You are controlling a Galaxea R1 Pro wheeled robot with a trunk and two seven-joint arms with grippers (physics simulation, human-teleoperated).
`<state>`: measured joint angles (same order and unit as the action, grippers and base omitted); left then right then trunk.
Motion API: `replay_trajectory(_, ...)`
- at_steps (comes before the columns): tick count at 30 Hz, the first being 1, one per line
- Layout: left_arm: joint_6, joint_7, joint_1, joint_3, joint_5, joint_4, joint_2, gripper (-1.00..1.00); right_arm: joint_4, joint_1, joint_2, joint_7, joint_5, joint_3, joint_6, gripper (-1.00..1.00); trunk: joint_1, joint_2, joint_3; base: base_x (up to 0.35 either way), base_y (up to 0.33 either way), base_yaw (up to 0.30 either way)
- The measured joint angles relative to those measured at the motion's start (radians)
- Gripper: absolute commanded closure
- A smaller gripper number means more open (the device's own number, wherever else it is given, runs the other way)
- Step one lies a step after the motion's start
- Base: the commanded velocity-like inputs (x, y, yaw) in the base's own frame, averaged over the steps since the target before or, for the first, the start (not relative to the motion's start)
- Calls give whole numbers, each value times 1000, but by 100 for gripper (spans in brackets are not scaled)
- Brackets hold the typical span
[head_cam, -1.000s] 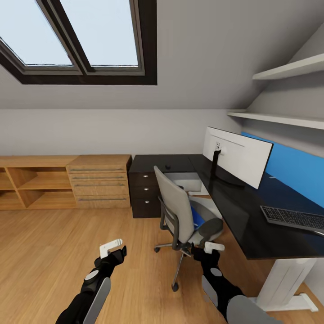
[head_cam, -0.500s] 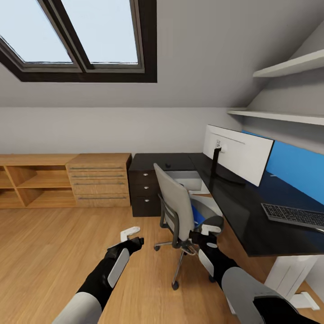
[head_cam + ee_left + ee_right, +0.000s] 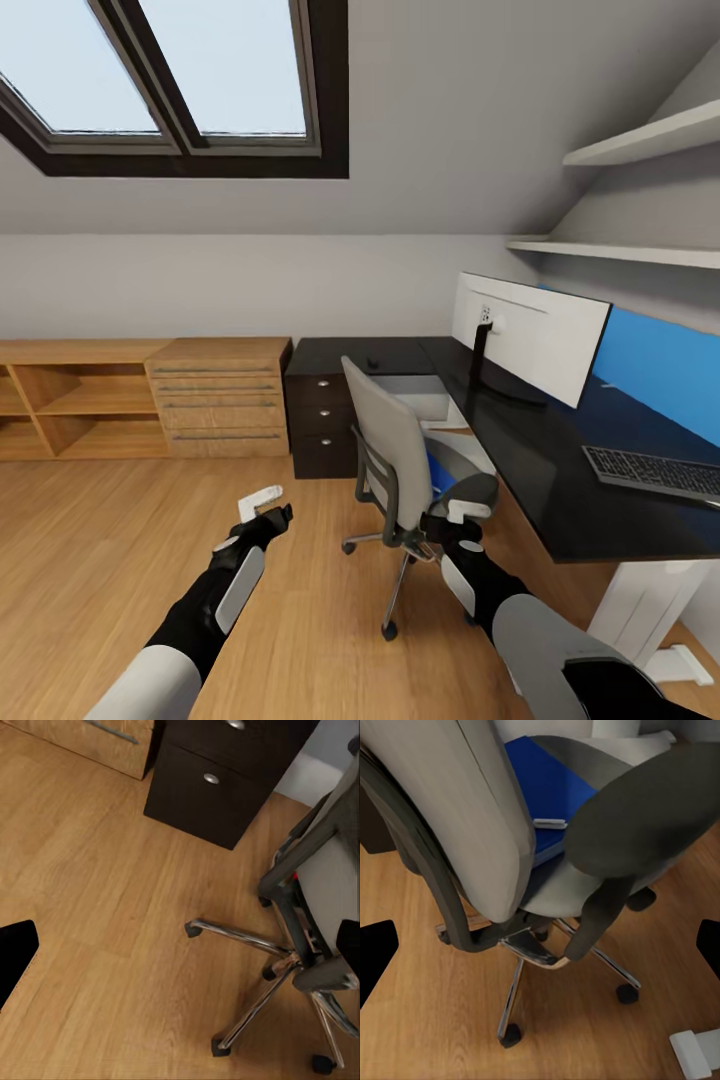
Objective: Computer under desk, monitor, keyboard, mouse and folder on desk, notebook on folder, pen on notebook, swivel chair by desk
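Head view, chair: chair stands on the wood floor just beside the black surface, back toward the robot.
Head view, surface: monitor upright; keyboard near the right edge; small dark mouse at the far corner above the drawers.
Head view, folder: blue strip on the seat.
Head view, claws: left claw over open floor, spread; right claw at the chair's armrest, opening not discernible.
Left wrist view: star base, drawers.
Right wrist view: folder flat on the seat, armrest in front.
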<state>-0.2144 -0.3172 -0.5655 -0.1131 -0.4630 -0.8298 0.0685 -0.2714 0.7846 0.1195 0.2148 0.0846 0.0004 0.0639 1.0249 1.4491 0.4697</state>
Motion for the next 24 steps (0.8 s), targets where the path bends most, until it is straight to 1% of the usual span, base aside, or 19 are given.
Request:
replay_trajectory(4,35,-1,0,0,0,-2,0,-100,0,0,-2,-1,0,-1,1,-100,15,28,13,0,0,0)
replay_trajectory(10,45,-10,0,0,-1,-2,0,-100,0,0,-4,-2,0,-1,1,-100,38,70,31,0,0,0)
replay_trajectory(13,47,-38,0,0,-1,-3,0,-100,0,0,-5,-3,0,-1,1,-100,50,91,41,0,0,0)
replay_trajectory(14,53,-69,0,0,-2,-4,0,-100,0,0,-5,-3,0,-1,1,-100,54,98,44,0,0,0)
replay_trajectory(15,73,-100,1,0,-3,-4,0,-100,0,0,-5,-3,0,-1,1,-100,58,105,47,0,0,0)
replay_trajectory(16,95,-117,1,0,-4,-4,0,-100,1,0,-5,-3,0,-1,1,-100,61,112,50,0,0,0)
replay_trajectory(20,132,-141,1,-3,-3,-4,2,-100,1,0,-5,-3,0,-1,1,-100,77,140,63,0,0,0)
replay_trajectory(24,147,-145,2,-9,-1,-2,5,-100,1,0,-5,-4,0,-1,1,-100,92,168,75,0,0,0)
